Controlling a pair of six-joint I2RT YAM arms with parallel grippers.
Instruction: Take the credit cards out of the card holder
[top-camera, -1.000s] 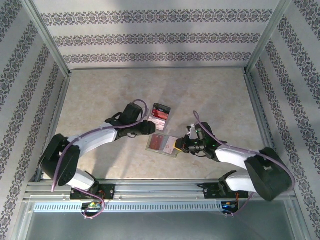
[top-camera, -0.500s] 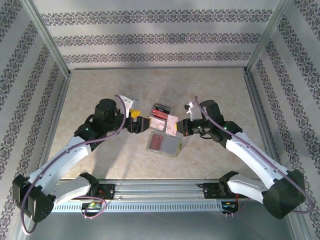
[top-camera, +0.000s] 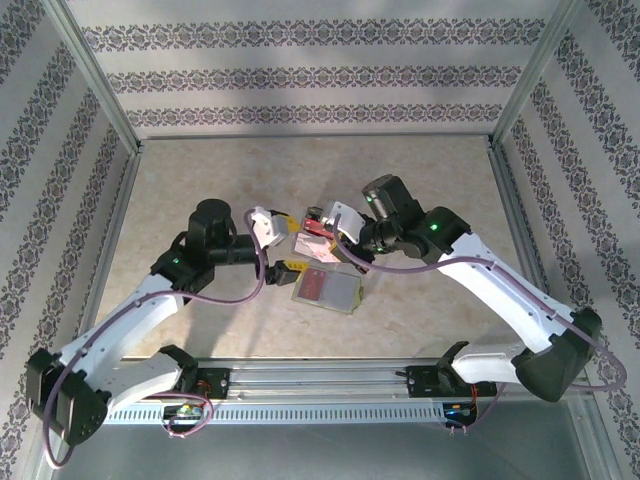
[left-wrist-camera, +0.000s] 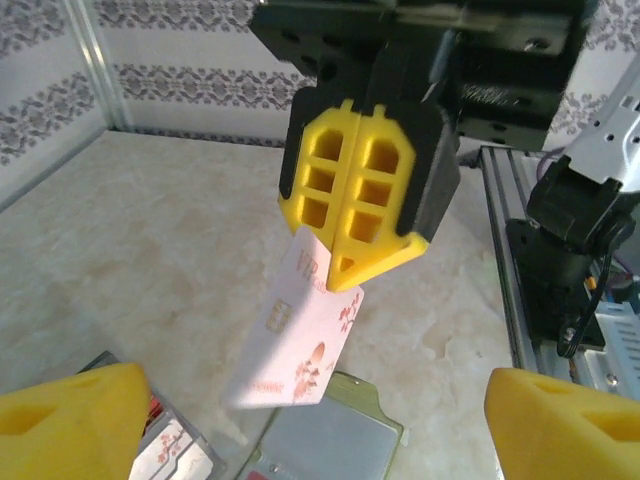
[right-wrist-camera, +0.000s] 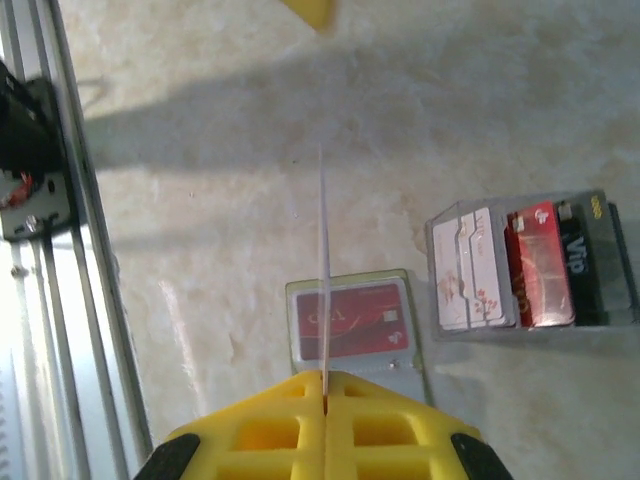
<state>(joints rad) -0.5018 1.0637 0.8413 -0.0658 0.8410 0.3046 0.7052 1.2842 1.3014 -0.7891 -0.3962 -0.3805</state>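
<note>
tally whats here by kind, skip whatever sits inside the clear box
card holder: 1
clear plastic box: 1
cards: 2, a red card lying in the card holder and a pale pink card pinched in the right hand
total: 4

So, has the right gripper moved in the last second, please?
Yes. The right gripper moved from the right edge of the card holder away toward the clear box.
</note>
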